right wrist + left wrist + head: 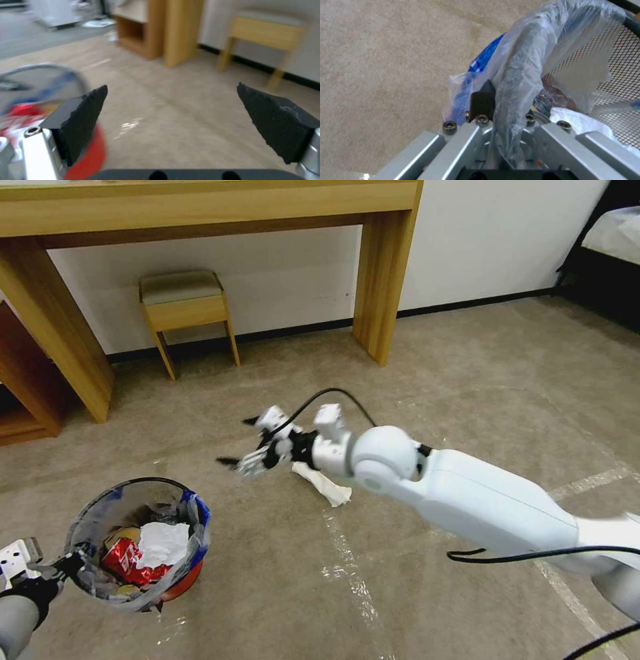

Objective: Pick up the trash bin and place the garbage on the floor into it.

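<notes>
The trash bin (137, 543), red with a crinkly clear liner, hangs at the lower left. My left gripper (60, 567) is shut on its dark rim. In the left wrist view a black fingertip (482, 100) presses the bag-covered rim (520, 75). Inside the bin lie a crushed red wrapper (127, 563) and a white tissue (163, 543). My right gripper (239, 441) is open and holds nothing, stretched out over the floor (413, 380) toward the bin. A flat white piece of garbage (323, 483) lies on the carpet under its wrist. The right wrist view shows both pads (83, 120) spread wide, with the bin (33, 100) blurred beside them.
A wooden desk with thick legs (380, 280) stands against the far wall, with a small stool (183, 307) beneath it. A bed (613, 233) is at the far right. Shiny tape lines (347, 553) cross the carpet.
</notes>
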Robot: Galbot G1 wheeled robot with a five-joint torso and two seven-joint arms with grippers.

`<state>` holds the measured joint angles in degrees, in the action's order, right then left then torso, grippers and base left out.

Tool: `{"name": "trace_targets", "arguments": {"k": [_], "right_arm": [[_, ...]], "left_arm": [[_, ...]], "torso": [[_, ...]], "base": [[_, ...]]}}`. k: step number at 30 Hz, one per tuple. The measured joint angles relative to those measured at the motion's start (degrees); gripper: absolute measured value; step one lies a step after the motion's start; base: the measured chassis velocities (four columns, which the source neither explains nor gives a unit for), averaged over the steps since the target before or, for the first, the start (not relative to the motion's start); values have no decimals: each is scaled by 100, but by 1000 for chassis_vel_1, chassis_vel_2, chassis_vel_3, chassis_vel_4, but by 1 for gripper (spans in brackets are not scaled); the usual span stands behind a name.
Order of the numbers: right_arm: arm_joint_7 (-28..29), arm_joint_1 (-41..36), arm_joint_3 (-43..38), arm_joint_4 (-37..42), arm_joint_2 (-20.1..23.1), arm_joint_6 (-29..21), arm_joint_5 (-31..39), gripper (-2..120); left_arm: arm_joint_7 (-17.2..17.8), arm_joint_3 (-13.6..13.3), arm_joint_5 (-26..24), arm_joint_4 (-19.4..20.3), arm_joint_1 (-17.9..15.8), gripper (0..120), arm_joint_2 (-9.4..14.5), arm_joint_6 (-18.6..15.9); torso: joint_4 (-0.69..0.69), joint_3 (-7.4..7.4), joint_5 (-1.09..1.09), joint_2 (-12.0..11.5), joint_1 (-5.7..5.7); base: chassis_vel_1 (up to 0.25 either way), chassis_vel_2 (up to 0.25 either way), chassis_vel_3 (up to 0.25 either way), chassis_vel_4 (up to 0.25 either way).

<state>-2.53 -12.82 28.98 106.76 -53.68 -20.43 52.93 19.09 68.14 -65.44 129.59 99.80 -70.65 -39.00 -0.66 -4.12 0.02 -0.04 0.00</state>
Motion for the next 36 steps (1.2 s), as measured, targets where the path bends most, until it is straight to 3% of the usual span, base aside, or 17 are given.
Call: {"name": "trace_targets", "arguments": {"k": [6,8,9,12,15,18,21,23,31,36], "right_arm": [[683,-896,-1071,72,154,203,-50,99],[802,-1405,-1659,82,179,651,-228,99],[802,-1405,-1659,82,179,651,-228,99],[890,-1953,-2512,81,134,1403,-497,100],[889,-2134,-2826,96,116,1575,-512,100],[723,-2811,-3980,206,18,2096,-689,99],[685,-2964,-4208,235,-4,2190,-785,99],[617,-3603,-4988,393,-109,2447,-1217,100],[498,-4761,-5914,776,-339,2695,-1764,100],[460,-5141,-6014,844,-474,2816,-1989,100]], "left_arm": [[0,-9,-5,15,-33,1,-7,0],[-1,-11,-13,21,-63,1,-21,0],[-1,-11,-13,21,-63,1,-21,0],[-9,-12,-15,52,-93,1,-36,0],[-10,-11,-15,68,-104,1,-38,0],[-19,-14,-22,158,-132,1,-93,0],[-20,-22,-20,168,-132,1,-100,0],[-31,-31,-9,197,-116,1,-113,0],[-55,-22,-4,190,-108,1,-130,7],[-57,-22,-5,152,-125,1,-127,8]], "torso": [[2,0,0,0,0],[-1,0,0,0,0],[-1,0,0,0,0],[2,0,-1,0,0],[2,0,-1,0,0],[-1,0,0,0,0],[0,0,-1,0,0],[1,0,-1,0,0],[1,0,-2,0,0],[0,0,-3,0,0]], "base": [[0,0,0,0],[0,0,0,0],[0,0,0,0],[0,0,0,0],[0,0,0,0],[0,0,0,0],[0,0,0,0],[0,0,0,0],[0,0,0,0],[0,0,0,0]]}}
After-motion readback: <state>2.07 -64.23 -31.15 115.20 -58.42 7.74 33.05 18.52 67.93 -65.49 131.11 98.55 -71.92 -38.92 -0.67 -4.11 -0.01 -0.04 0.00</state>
